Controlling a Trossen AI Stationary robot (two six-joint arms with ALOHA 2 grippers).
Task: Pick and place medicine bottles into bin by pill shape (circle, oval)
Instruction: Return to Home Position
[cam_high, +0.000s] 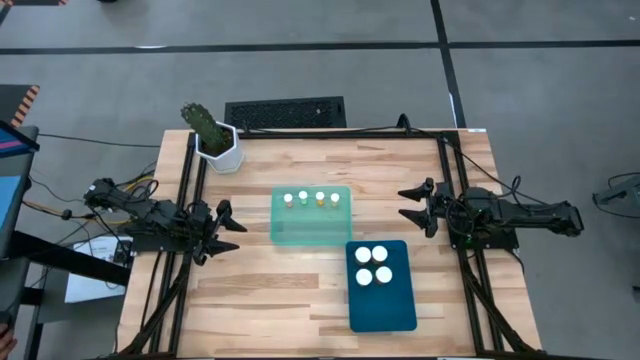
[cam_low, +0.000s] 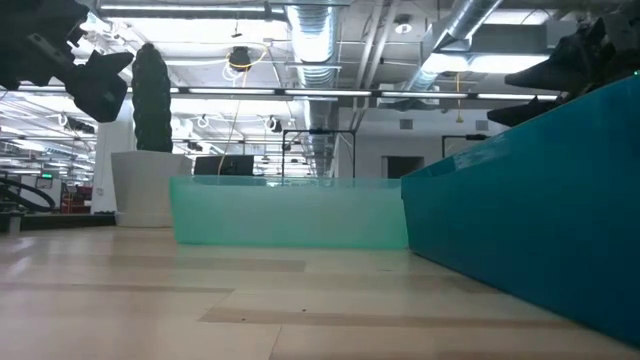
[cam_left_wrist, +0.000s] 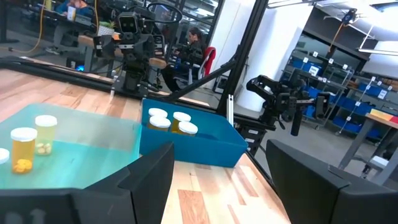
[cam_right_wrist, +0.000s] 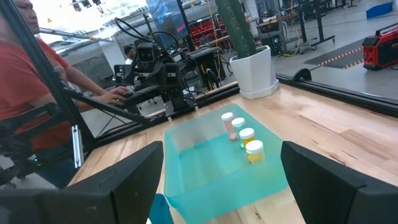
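Sorting looks finished from where I sit: four narrow bottles (cam_high: 311, 198) stand in a row inside the pale green tray (cam_high: 310, 235), and four wider bottles (cam_high: 373, 266) cluster in the blue bin (cam_high: 385, 310). Left claw (cam_high: 228, 229) and right claw (cam_high: 411, 204) hover at opposite edges of the surface (cam_high: 260, 300), fingers apart, holding nothing. I judge these bottles light, rigid and smooth-walled, so I'd pinch across the body just under the white cap, gently, since they could slip or tip.
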